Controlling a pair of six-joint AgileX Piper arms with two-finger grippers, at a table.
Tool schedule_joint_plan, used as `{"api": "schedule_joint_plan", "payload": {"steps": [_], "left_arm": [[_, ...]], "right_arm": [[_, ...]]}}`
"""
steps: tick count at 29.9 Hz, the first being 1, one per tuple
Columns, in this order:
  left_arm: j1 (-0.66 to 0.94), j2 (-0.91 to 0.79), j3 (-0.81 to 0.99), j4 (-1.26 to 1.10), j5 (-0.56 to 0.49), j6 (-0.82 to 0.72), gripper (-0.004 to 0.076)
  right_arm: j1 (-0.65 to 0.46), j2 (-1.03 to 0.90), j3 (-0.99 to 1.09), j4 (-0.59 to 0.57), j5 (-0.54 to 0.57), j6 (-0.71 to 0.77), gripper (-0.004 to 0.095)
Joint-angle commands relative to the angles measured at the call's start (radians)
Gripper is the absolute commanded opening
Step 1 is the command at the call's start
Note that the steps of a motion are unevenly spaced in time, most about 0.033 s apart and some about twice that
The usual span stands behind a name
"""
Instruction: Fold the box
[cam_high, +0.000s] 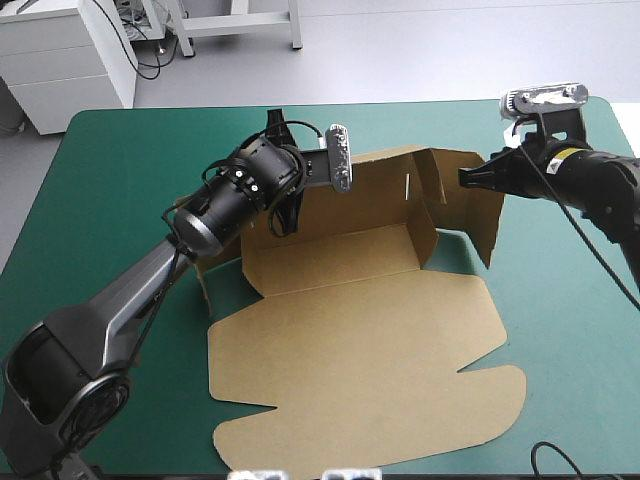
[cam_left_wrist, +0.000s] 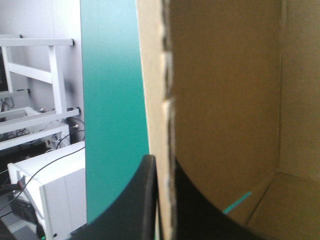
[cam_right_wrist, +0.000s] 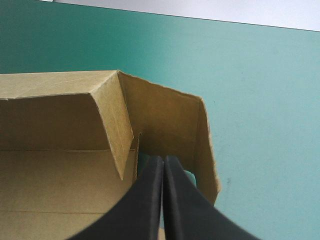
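Box: brown box (cam_high: 350, 330) mid-surface, part raised. The far wall (cam_high: 370, 195) and right end panel (cam_high: 470, 205) stand up; the lid (cam_high: 370, 390) lies flat toward the near edge.
Surface: teal-green cover (cam_high: 560, 330), bare around the box.
Left claw: the left claw (cam_left_wrist: 161, 172) pinches the far wall near its left end, with the board's cut edge running up between the black fingers.
Right claw: the right claw (cam_right_wrist: 163, 161) has its fingers pressed together into one point, with no board seen between them. The tip is in the air above the right end panel, beside the corner flap (cam_right_wrist: 112, 120), which leans inward.
Step (judged): walls are being raised and tucked; the right corner is not yet locked.
Risk 1: the right tip neither pushes nor holds. If a push is off the crease, the end panel could swing outward or spring flat.
Risk 2: the corner flap is loose. A push past it could trap it on the wrong side of the panel and so block the tuck.
Risk 3: the left pinch is on a thin edge. A sideways pull could crumple the edge or tilt the whole wall.
Risk 4: nothing pins the base, so unequal forces from the two arms could slide or turn the box on the cover.
Unseen: the left end of the box is hidden under the left arm, so its state cannot be told.
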Motion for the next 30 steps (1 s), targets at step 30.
{"api": "schedule_joint_plan", "payload": {"steps": [30], "left_arm": [[-0.261, -0.037, 0.245, 0.39, -0.147, -0.46, -0.0008]], "right_arm": [[-0.122, 0.45, -0.509, 0.079, 0.144, -0.037, 0.0]]}}
